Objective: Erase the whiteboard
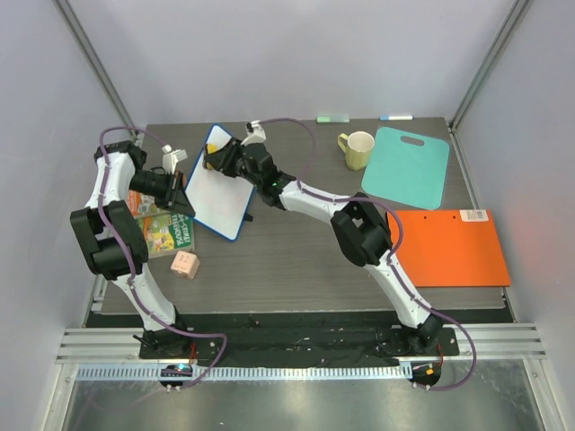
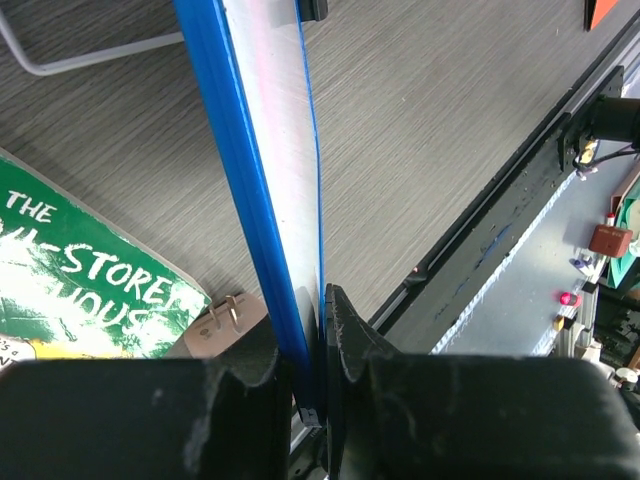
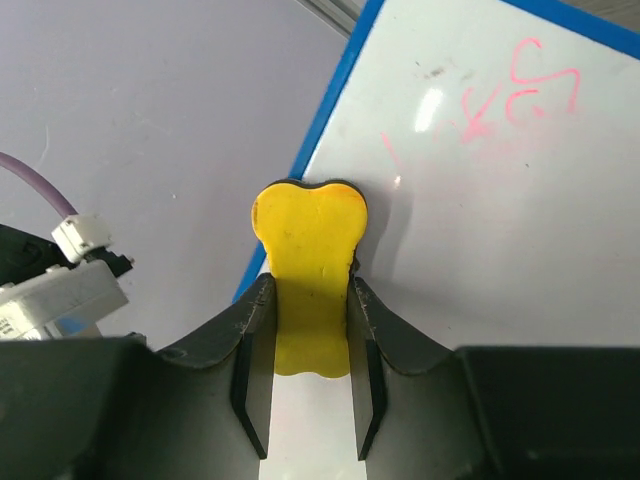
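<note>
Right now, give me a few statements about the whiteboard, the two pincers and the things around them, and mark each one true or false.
1. The left pincer is clamped on the blue rim of the whiteboard. True.
2. The right pincer holds a yellow eraser against the whiteboard. True.
3. The whiteboard is wiped clean. False: pink scribbles show on it.
4. The mug stands on the orange folder. False: it stands on the table, just left of the teal cutting board.
</note>
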